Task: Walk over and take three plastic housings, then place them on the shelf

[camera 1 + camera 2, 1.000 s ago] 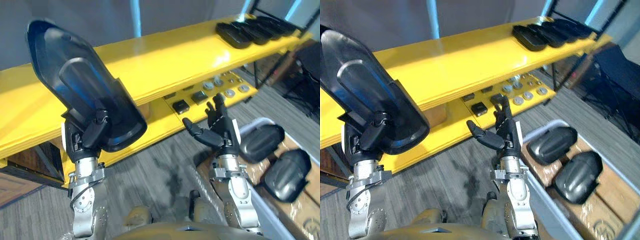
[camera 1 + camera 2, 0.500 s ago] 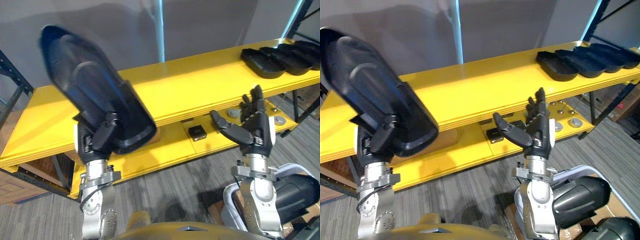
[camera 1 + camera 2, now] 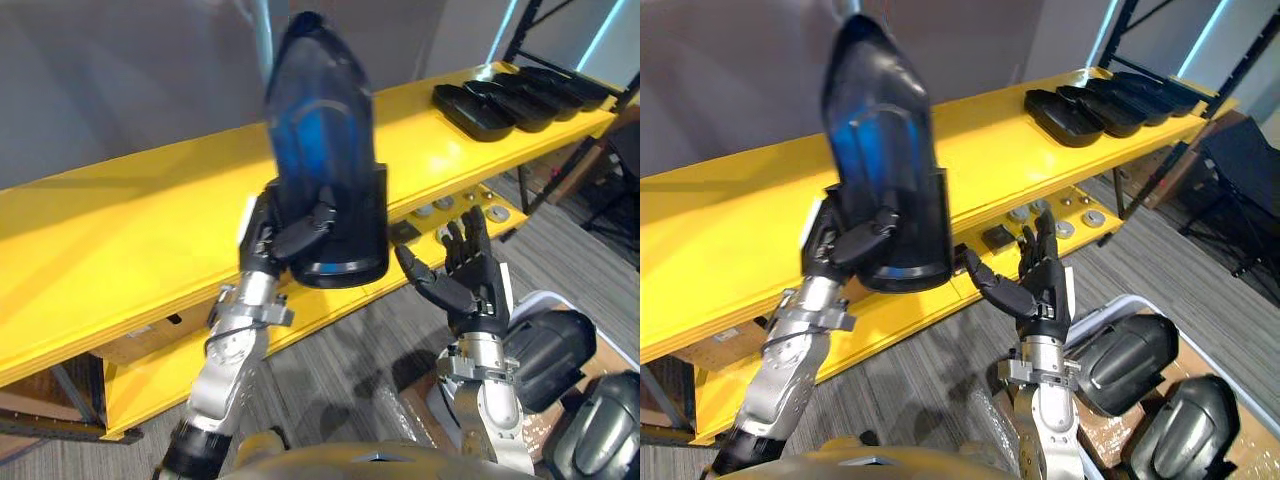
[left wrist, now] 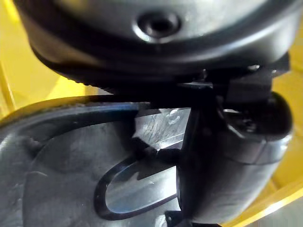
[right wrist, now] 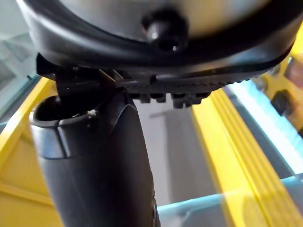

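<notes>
Left eye view is showing the left hand (image 3: pixel 298 228) curling its fingers round the wide end of a glossy black plastic housing (image 3: pixel 322 140), holding it upright in front of the long yellow shelf (image 3: pixel 110 230); the right hand (image 3: pixel 468 285) is hovering, fingers spread. Likely light, stiff, slippery: gripping the rim suits

The housing (image 3: pixel 325 150) is black plastic, pretty glossy, catching a blue sheen. The shelf (image 3: pixel 120 230) looks like smooth yellow-painted board with a shiny top, and the floor (image 3: pixel 345 345) is a grey, streaky matt covering.
</notes>
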Robot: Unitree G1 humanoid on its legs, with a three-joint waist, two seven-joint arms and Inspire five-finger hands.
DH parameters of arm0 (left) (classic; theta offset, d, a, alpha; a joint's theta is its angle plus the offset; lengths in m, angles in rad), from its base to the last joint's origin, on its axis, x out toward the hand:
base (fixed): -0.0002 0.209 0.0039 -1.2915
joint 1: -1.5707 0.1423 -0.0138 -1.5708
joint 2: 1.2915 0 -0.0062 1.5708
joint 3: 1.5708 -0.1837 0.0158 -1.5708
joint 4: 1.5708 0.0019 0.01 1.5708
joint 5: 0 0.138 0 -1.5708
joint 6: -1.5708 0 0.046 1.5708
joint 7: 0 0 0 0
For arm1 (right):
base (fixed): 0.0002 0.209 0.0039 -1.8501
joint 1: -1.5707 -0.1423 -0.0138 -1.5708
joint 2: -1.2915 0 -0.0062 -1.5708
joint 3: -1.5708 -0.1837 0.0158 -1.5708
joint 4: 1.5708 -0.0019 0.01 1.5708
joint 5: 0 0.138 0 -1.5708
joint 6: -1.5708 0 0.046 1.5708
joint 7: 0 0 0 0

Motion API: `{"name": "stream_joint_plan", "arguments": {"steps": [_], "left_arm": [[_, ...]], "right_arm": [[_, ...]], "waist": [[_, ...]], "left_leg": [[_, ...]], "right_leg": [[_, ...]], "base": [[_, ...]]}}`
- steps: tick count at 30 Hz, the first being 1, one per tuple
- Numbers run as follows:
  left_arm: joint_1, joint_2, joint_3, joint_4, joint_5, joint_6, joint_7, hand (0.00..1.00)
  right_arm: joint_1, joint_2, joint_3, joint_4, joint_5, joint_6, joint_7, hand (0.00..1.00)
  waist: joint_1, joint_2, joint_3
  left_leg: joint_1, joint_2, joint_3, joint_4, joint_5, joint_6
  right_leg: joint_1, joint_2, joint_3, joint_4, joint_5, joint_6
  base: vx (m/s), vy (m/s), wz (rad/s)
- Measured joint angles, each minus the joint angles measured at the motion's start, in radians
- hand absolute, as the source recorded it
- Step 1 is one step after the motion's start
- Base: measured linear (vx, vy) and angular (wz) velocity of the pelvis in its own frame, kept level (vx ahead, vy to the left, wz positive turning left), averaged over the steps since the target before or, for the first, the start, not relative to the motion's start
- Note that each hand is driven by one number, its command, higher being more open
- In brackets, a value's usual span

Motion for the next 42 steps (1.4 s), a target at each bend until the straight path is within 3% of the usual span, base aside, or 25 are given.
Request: {"name": "stream_joint_plan", "arguments": {"steps": [4,6,8,15,21,25,30,41,42], "left_arm": [[-0.202,0.015,-0.013,0.156,0.035,0.069,0.12,0.0],[-0.356,0.026,0.031,0.293,0.031,0.073,0.225,0.0],[-0.412,0.032,0.072,0.34,0.02,0.076,0.278,0.0],[-0.531,0.114,0.189,0.375,-0.051,0.116,0.44,0.0],[-0.691,0.201,0.205,0.546,-0.147,0.153,0.455,0.0],[-0.762,0.208,0.207,0.584,-0.225,0.153,0.43,0.0],[-0.816,0.22,0.202,0.636,-0.245,0.147,0.411,0.0],[-0.887,0.25,0.202,0.678,-0.252,0.154,0.487,0.0],[-0.892,0.252,0.205,0.684,-0.253,0.155,0.498,1.0]], "right_arm": [[-0.012,-0.058,0.026,0.006,-0.007,0.015,0.021,1.0],[-0.064,-0.111,0.054,0.007,-0.019,0.016,0.033,1.0],[-0.089,-0.129,0.064,0.007,-0.022,0.018,0.039,1.0],[-0.081,-0.156,0.032,0.007,0.003,0.046,0.069,1.0],[-0.076,-0.153,0.093,0.006,0.033,0.045,0.08,1.0],[-0.084,-0.152,0.168,0.006,0.033,0.045,0.047,1.0],[-0.086,-0.153,0.177,-0.009,0.032,0.044,0.004,1.0],[-0.082,-0.165,0.22,-0.009,0.041,0.038,-0.045,1.0],[-0.082,-0.168,0.231,-0.009,0.041,0.037,-0.053,1.0]], "waist": [[-0.036,0.01,0.007],[-0.056,0.012,0.06],[-0.077,0.017,0.079],[-0.101,0.014,0.166],[-0.116,0.002,0.242],[-0.114,-0.001,0.286],[-0.113,0.007,0.3],[-0.107,0.015,0.331],[-0.106,0.015,0.334]], "left_leg": [[-0.026,0.002,0.02,-0.014,0.018,0.002],[-0.041,0.016,0.036,-0.011,0.032,0.002],[-0.067,0.025,0.033,0.003,0.034,0.002],[-0.11,0.057,0.039,0.021,0.047,-0.007],[-0.149,0.064,0.042,0.035,0.052,-0.002],[-0.162,0.063,0.038,0.029,0.065,-0.001],[-0.165,0.06,0.044,0.012,0.075,-0.002],[-0.149,0.056,0.062,-0.039,0.105,-0.004],[-0.145,0.056,0.064,-0.042,0.108,-0.003]], "right_leg": [[-0.042,0.01,0.025,-0.012,0.026,-0.002],[-0.07,0.024,0.047,-0.013,0.047,-0.002],[-0.086,0.033,0.051,-0.019,0.057,-0.002],[-0.129,0.063,0.071,-0.023,0.078,-0.004],[-0.161,0.068,0.076,-0.024,0.094,-0.001],[-0.175,0.068,0.074,-0.023,0.098,0.0],[-0.187,0.067,0.075,-0.022,0.099,0.001],[-0.202,0.068,0.076,-0.015,0.1,0.002],[-0.201,0.067,0.078,-0.013,0.1,0.002]], "base": [[-0.04,0.008,-0.16],[-0.11,0.001,-0.23],[-0.11,-0.011,-0.12],[-0.05,-0.019,-0.07],[-0.02,0.009,-0.01],[0.0,0.003,0.03],[0.0,0.0,0.0],[0.0,0.0,0.0],[0.01,0.001,-0.06]]}}
